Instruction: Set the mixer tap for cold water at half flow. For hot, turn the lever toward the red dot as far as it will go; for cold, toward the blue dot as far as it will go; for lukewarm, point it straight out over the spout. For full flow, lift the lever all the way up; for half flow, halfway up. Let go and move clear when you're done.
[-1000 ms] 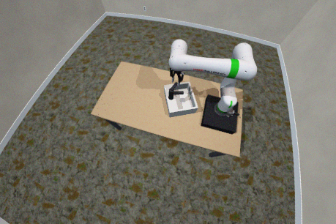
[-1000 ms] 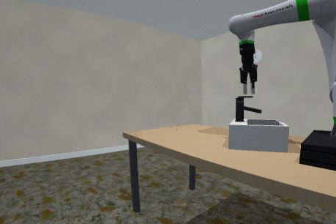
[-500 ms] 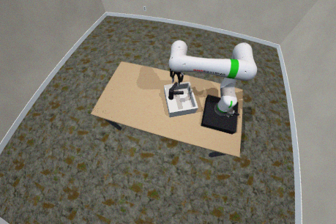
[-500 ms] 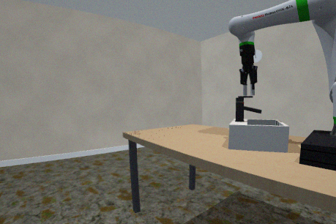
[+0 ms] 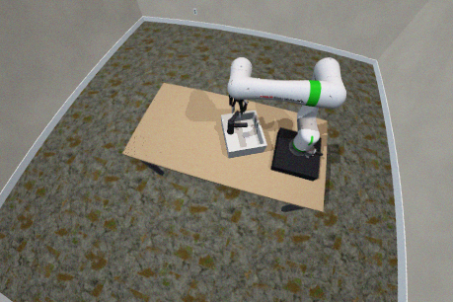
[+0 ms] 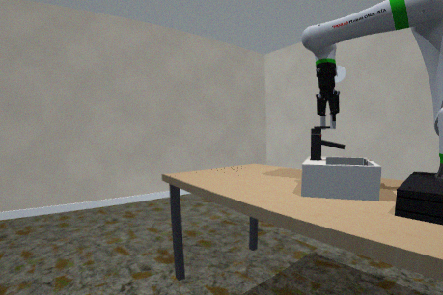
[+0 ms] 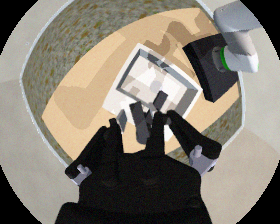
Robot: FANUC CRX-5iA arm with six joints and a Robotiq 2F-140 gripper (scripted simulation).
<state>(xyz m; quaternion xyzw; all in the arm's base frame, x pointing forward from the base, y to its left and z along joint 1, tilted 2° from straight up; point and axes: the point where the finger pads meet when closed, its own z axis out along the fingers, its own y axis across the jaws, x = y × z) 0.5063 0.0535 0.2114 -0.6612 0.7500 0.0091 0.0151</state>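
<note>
A: Position of lever [image 6: 321, 128] relative to basin [image 6: 341, 180]?
B: Atop tap column at basin's left edge, long axis horizontal, turned aside from spout [image 6: 333, 144].
A: Gripper [image 6: 328, 126]?
B: Directly above lever, jaws partly apart, holding nothing; descent required

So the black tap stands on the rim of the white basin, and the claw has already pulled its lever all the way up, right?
Not quite. The black tap does stand on the white basin's rim, but the lever lies flat on top of it, not raised. The claw hangs right over it, fingers partly open. The exterior view shows this.
</note>
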